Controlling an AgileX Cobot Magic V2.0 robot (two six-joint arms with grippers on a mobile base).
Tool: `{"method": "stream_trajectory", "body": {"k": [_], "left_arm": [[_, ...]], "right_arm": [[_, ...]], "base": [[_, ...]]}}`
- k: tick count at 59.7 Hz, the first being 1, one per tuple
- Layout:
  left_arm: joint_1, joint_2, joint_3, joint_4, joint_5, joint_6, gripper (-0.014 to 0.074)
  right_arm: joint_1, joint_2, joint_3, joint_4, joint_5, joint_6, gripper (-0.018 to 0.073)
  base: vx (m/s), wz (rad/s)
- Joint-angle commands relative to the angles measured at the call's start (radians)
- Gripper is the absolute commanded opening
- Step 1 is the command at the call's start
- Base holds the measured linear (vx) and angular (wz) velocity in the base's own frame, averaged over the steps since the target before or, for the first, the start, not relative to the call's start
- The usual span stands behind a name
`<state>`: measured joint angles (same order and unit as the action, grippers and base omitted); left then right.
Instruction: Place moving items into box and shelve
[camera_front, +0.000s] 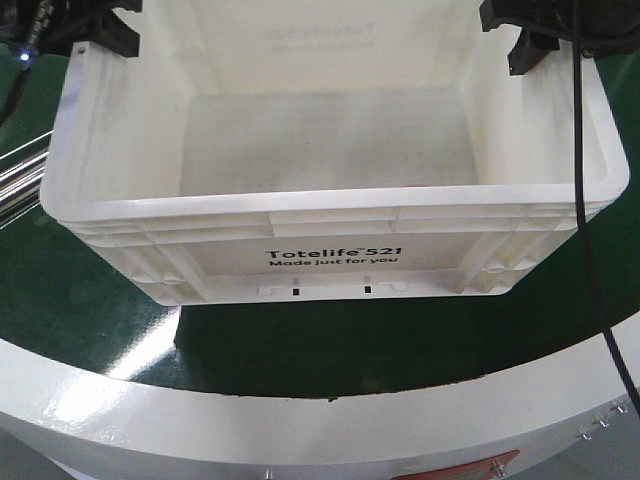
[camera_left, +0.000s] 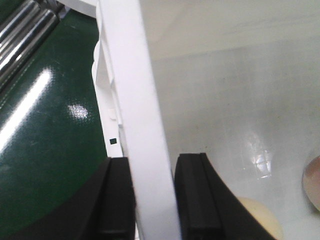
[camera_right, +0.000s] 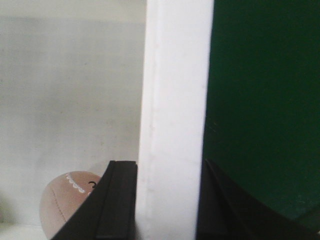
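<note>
Table (camera_front: 90, 330): green-topped; the box is held up above it.
Box (camera_front: 300, 207): white and upright, with its long axis run side to side between the 2 arms, 1 short end turned to each gripper.
Left gripper (camera_left: 152, 200): pressed onto the left end rim, with 1 finger outside the wall and 1 inside.
Right gripper (camera_right: 167, 200): pinched likewise on the right end rim.
Cream ball (camera_left: 257, 220): lain on the box floor, inward of the left gripper.
Brown ball (camera_right: 67, 202): lain on the box floor, inward of the right gripper.
Stage: loading is judged done; the shelving is not yet done.
Key relation: the box is held between both grippers, so neither arm is nearer, and an even lift of both ends is called for.
</note>
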<state>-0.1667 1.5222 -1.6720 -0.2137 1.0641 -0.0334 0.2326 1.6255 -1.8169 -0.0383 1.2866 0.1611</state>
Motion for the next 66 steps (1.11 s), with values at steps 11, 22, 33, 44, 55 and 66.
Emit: {"method": "stream_trajectory", "body": {"k": [11,22,33,44,55,66], "left_arm": [[0.006,-0.065,-0.043,0.031,-0.1,0.008,-0.0003],[0.006,-0.065,-0.043,0.027,-0.1,0.008,-0.0003],[0.006,-0.065,-0.043,0.027,-0.111,0.008,-0.0001],[0.006,-0.065,-0.043,0.027,-0.121,0.008,-0.0001],[0.006,-0.065,-0.043,0.027,-0.138,0.007,-0.0001],[0.006,-0.065,-0.043,0.027,-0.138,0.007,0.0]], "right_arm": [[-0.013,-0.064,-0.042,-0.06,-0.056,-0.012,-0.0005],[-0.013,-0.064,-0.042,-0.06,-0.056,-0.012,-0.0005],[-0.013,-0.071,-0.042,-0.061,-0.065,-0.012,-0.0005],[-0.013,-0.08,-0.042,-0.061,-0.068,-0.012,-0.0005],[-0.013,-0.081,-0.042,-0.061,-0.068,-0.012,-0.0005],[-0.013,-0.081,-0.042,-0.061,-0.068,-0.012,-0.0005]], "base": [[0.0,0.0],[0.0,0.0],[0.0,0.0],[0.0,0.0],[0.0,0.0],[0.0,0.0]]}}
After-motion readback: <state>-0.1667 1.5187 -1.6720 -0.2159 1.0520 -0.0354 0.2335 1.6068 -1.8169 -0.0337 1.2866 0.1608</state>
